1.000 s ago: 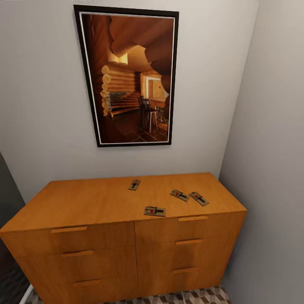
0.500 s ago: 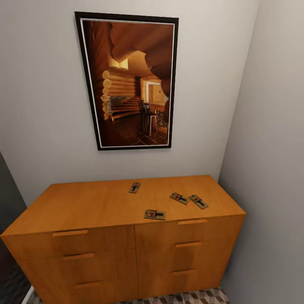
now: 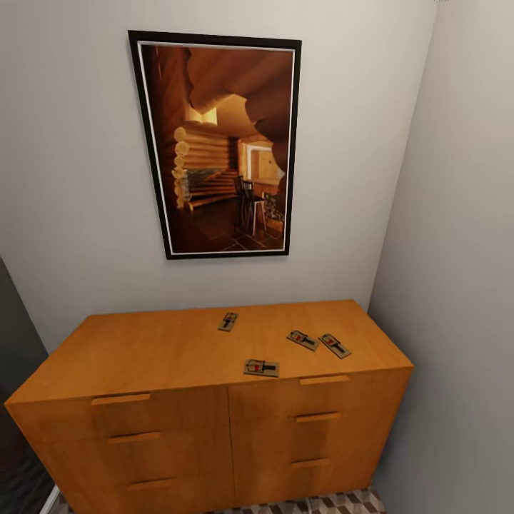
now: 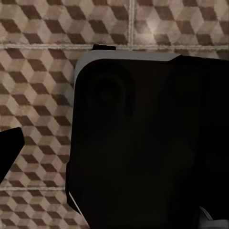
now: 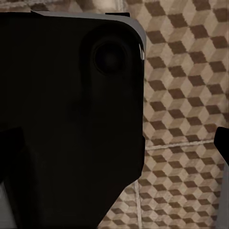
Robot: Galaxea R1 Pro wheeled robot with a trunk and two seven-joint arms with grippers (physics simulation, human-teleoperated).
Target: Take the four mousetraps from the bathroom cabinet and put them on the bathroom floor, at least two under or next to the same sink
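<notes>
While all four mousetraps [image 3: 261, 368] lie on top of the cabinet [image 3: 178, 350], none has reached the bathroom floor [image 4: 43, 86], and I cannot tell either gripper's state.

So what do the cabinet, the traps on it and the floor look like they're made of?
The cabinet: orange-brown wood, smooth satin sheen, faint grain. The mousetraps: tan boards, seemingly wood, with dark wire that looks like metal and a red mark. The bathroom floor: matte tile, judging by the grout lines, printed with a cube pattern.
</notes>
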